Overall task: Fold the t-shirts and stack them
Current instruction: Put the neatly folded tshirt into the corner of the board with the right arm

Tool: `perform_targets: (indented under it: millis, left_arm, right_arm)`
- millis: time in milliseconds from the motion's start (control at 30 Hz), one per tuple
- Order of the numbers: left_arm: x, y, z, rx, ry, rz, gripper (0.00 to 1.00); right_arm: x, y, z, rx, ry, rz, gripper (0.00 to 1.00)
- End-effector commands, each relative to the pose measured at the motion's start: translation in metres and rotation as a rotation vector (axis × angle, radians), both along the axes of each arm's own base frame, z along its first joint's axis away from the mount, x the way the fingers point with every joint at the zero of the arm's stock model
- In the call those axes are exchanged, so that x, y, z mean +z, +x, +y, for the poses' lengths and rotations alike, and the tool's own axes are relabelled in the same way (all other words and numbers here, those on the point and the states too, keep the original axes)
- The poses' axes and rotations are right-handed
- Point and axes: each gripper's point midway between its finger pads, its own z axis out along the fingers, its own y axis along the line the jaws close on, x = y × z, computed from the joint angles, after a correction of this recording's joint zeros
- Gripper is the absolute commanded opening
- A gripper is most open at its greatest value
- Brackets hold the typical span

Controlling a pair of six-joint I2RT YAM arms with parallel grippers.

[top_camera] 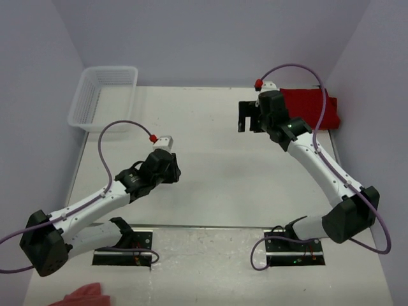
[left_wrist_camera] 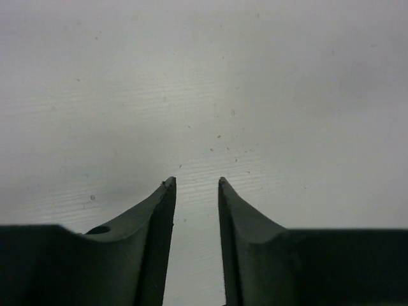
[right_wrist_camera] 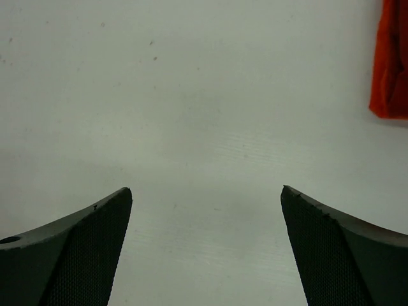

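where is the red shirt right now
In the top view the red shirt lies at the far right corner of the table, just beyond the right gripper, opposite the white basket.
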Motion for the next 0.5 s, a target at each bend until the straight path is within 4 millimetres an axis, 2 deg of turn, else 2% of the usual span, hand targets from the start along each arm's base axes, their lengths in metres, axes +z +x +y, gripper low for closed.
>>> perform_targets:
  millis: [0, 33, 67, 100, 133, 167, 233, 267, 300, 333, 367, 400, 467]
  left_arm:
    - [0.038, 0.013, 0.015, 0.098, -0.009, -0.122, 0.37]
    - [0.041, 0.013, 0.017, 0.104, -0.012, -0.132, 0.42]
    - [0.044, 0.013, 0.017, 0.105, -0.017, -0.141, 0.48]
    - [0.046, 0.013, 0.019, 0.106, -0.016, -0.148, 0.57]
    - [0.047, 0.012, 0.020, 0.104, -0.015, -0.150, 0.61]
    - [0.048, 0.012, 0.021, 0.107, -0.016, -0.152, 0.66]
    - [0.047, 0.011, 0.025, 0.125, -0.009, -0.156, 0.68]
    - [0.047, 0.012, 0.027, 0.136, -0.008, -0.161, 0.70]
    - [0.047, 0.012, 0.028, 0.145, -0.007, -0.164, 0.71]
    - [0.046, 0.012, 0.029, 0.146, -0.009, -0.164, 0.73]
    - [0.049, 0.013, 0.028, 0.147, -0.022, -0.177, 0.79]
    - [0.049, 0.013, 0.029, 0.153, -0.021, -0.184, 0.88]
    - [0.047, 0.015, 0.030, 0.159, -0.027, -0.200, 0.92]
  right_arm:
    - [0.007, -0.020, 0.015, 0.040, 0.121, -0.066, 0.99]
    - [0.004, -0.027, 0.018, 0.051, 0.127, -0.074, 0.99]
    - [-0.011, -0.036, 0.016, 0.057, 0.123, -0.053, 0.99]
    - [-0.001, -0.043, 0.014, 0.056, 0.148, -0.089, 0.99]
    - [-0.003, -0.049, 0.014, 0.060, 0.154, -0.094, 0.99]
    - [-0.014, -0.057, 0.013, 0.068, 0.153, -0.078, 0.99]
    - [-0.009, -0.072, 0.011, 0.081, 0.168, -0.101, 0.99]
    - [-0.020, -0.079, 0.008, 0.082, 0.160, -0.086, 0.99]
    - [-0.022, -0.084, 0.005, 0.080, 0.159, -0.089, 0.99]
    - [-0.014, -0.092, 0.001, 0.083, 0.173, -0.122, 0.99]
    - [-0.026, -0.098, -0.002, 0.087, 0.163, -0.108, 0.99]
    - [-0.028, -0.101, -0.008, 0.060, 0.156, -0.114, 0.99]
    - [-0.034, -0.109, -0.017, 0.044, 0.145, -0.114, 0.99]
